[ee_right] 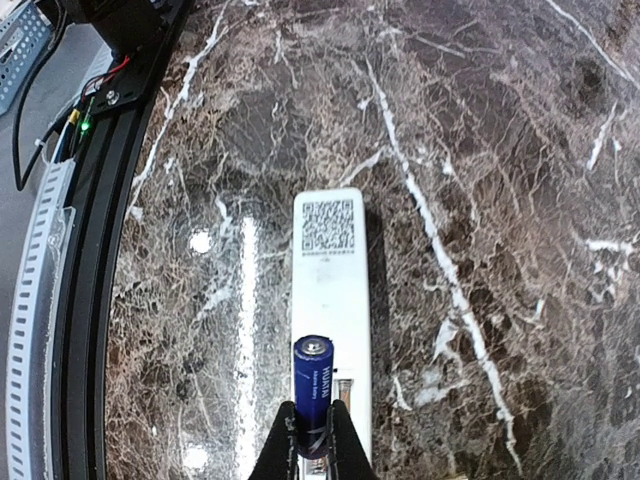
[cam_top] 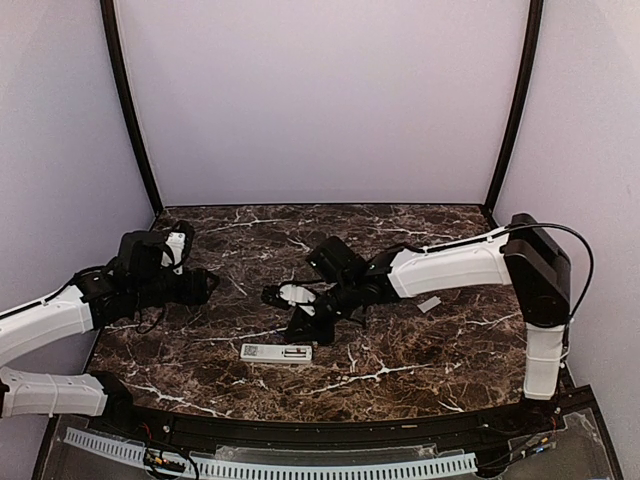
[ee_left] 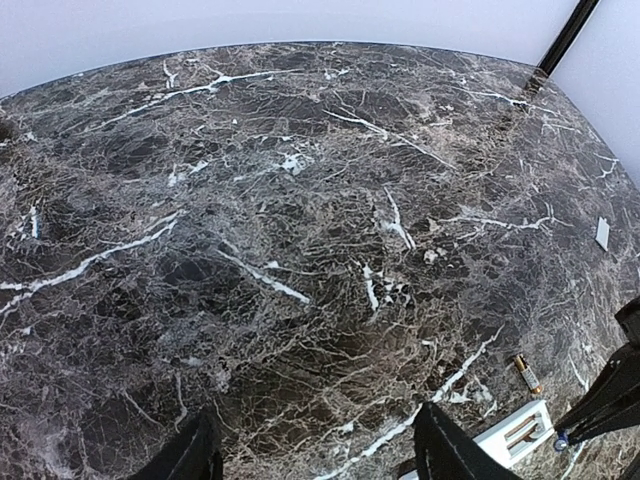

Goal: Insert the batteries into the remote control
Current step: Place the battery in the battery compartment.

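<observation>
**Right end effector clamped on one battery, above the remote**

- Right end effector (ee_right: 312, 440): fingers closed on a blue battery (ee_right: 313, 392), metal cap pointing away from the wrist. White lettering on its sleeve, too small to read.
- Directly beneath and ahead: remote control (ee_right: 330, 290), white, back up on the marble counter (ee_right: 500, 150). QR-code label at its far end; the line under it is illegible.
- Left end effector (ee_left: 315, 462): fingers spread, nothing between. Ahead to its right, a second battery (ee_left: 527, 374) lies near the remote, not touching.
</observation>
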### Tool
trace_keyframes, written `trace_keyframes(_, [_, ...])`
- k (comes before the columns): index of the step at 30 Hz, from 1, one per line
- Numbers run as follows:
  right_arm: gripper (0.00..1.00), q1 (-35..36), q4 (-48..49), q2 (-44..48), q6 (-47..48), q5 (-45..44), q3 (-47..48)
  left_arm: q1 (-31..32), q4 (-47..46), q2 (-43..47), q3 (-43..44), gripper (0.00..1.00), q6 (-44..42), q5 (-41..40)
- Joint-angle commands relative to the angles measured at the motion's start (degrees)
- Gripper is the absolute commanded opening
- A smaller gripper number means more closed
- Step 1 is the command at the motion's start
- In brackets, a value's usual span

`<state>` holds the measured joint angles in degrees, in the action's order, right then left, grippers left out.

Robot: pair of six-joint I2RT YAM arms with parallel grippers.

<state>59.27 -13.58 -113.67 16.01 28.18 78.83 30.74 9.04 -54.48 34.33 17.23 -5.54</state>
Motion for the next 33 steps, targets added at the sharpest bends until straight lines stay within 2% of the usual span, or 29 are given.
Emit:
trace_keyframes(1, [0.0, 0.08, 0.54, -0.68, 1.3, 0.15, -2.7, -0.24, 1.13, 0.04, 0.22, 0.64, 0.47, 1.5])
trace_keyframes(26, [0.0, -0.52, -3.54, -4.22, 5.15, -1.95, -3.36, -0.24, 0.29, -3.01, 1.07, 0.64, 0.18, 1.55])
trace_keyframes(33, [0.0, -0.55, -4.75, -5.62, 5.99, -2.75, -1.75, -0.24, -0.59, -2.3, 0.75, 0.64, -1.18, 4.57])
